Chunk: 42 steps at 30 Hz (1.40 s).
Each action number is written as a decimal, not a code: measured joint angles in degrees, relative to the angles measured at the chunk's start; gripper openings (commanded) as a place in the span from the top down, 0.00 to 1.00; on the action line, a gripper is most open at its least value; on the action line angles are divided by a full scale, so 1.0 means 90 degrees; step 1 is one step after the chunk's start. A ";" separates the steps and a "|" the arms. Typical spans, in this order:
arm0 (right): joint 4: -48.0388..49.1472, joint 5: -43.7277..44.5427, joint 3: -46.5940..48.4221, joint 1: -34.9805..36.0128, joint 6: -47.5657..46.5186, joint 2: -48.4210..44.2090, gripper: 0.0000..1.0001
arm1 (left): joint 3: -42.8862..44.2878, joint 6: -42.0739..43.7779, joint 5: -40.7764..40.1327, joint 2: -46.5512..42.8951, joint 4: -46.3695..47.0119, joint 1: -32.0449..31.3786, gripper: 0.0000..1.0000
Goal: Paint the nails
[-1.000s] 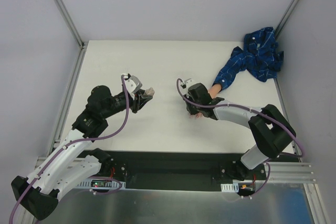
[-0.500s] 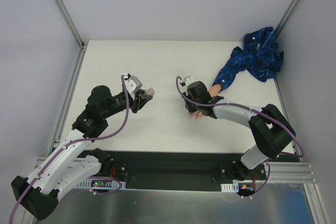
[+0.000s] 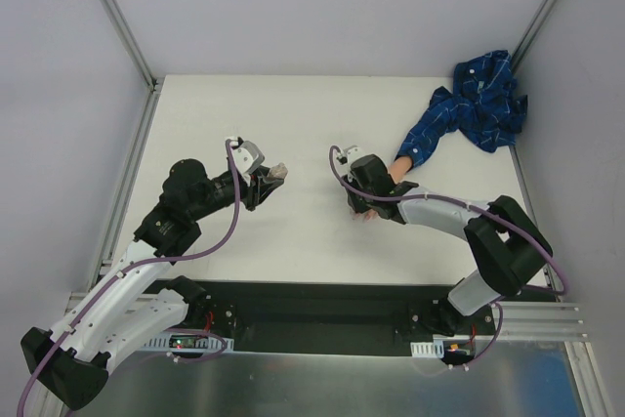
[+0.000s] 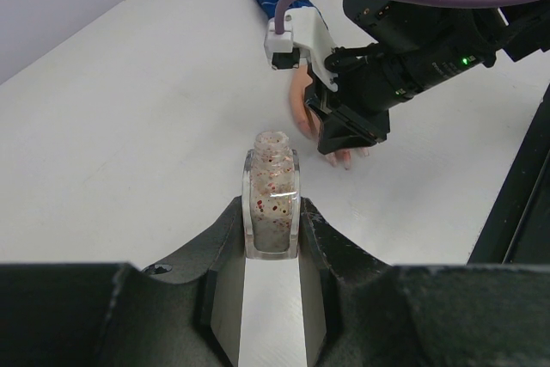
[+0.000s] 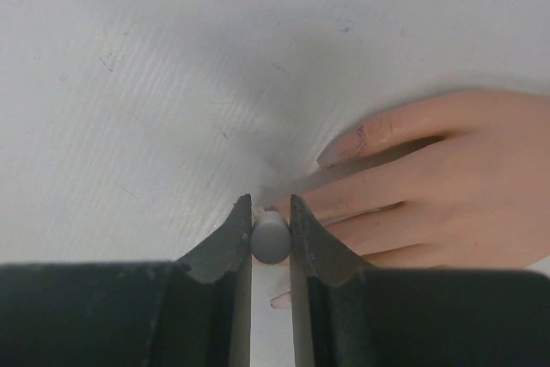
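The flesh-coloured mannequin hand [image 5: 447, 186] lies flat on the white table, its blue patterned sleeve [image 3: 459, 114] running to the back right. One pinkish nail [image 5: 339, 150] shows on the upper finger, and another nail tip [image 5: 280, 301] peeks out between my right fingers. My right gripper [image 5: 271, 212] is shut on the grey round brush cap [image 5: 271, 238], right over the fingertips; the brush tip is hidden. My left gripper [image 4: 271, 212] is shut on the clear polish bottle [image 4: 271, 204], which is uncapped and is held up in the air left of the hand [image 4: 302, 109].
The crumpled blue shirt [image 3: 483, 95] lies at the table's back right corner. Metal frame posts [image 3: 117, 17] stand at the back corners. A black strip [image 3: 322, 305] with the arm bases runs along the near edge.
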 measured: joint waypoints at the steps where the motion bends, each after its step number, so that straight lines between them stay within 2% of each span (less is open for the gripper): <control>1: -0.0002 0.0002 0.0000 0.0000 -0.0002 -0.0010 1.00 | 0.0000 0.0000 0.0000 0.0000 -0.0002 0.0000 1.00; 17: -0.0041 0.0061 -0.0100 0.0041 -0.0005 -0.0158 1.00 | 0.0000 0.0000 0.0010 0.0000 -0.0002 0.0000 1.00; 42: -0.0044 0.0342 0.0163 0.0197 -0.0061 0.0143 1.00 | 0.0000 0.0000 0.0104 -0.0012 -0.0002 0.0000 1.00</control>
